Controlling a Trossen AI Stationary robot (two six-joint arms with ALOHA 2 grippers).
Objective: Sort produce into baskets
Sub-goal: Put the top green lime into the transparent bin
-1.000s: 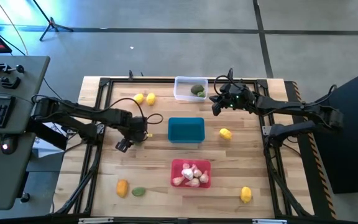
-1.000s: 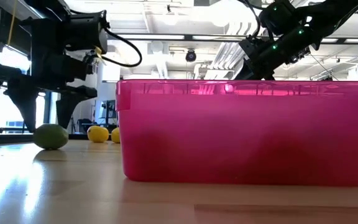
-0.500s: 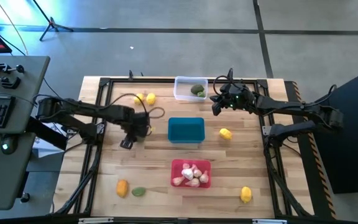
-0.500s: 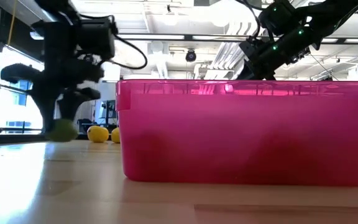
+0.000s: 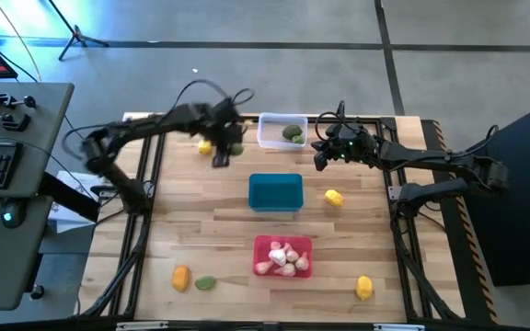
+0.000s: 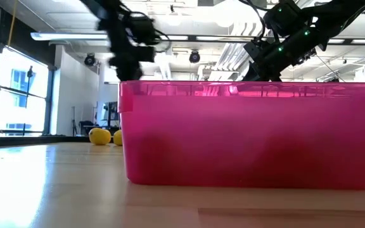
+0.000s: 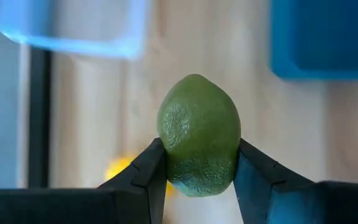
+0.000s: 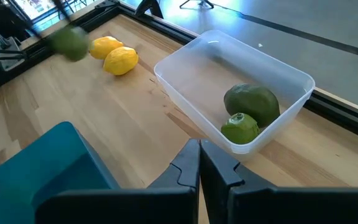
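A green lime (image 7: 199, 134) hangs above the table's far left part, and my left gripper (image 5: 231, 148) is shut on it, just left of the clear basket (image 5: 270, 140). That basket holds two dark green pieces (image 8: 252, 102). Two yellow fruits (image 8: 122, 60) lie on the wood under the left arm. The teal basket (image 5: 275, 192) stands mid-table. The red basket (image 5: 263, 246) nearer the front holds garlic bulbs (image 5: 283, 259). My right gripper (image 8: 199, 155) is shut on nothing and hovers right of the clear basket. My left gripper pinches the lime's lower half (image 7: 197, 174) between its two fingers (image 7: 156, 165), one on each side. The fingers slant steeply down from above. The lime is lifted clear of the table, and its pointed end sticks out past the fingertips.
Loose on the wood are a yellow fruit (image 5: 334, 197) right of the teal basket, another (image 5: 363, 288) at the front right, and an orange piece (image 5: 181, 277) beside a green piece (image 5: 206, 283) at the front left. A black frame (image 5: 151, 138) rims the table.
My left gripper has shut on the lime, which lay on the table's left middle. It has lifted the lime clear and swung it quickly toward the far edge and to the right, up to the clear basket, rolling as it went.
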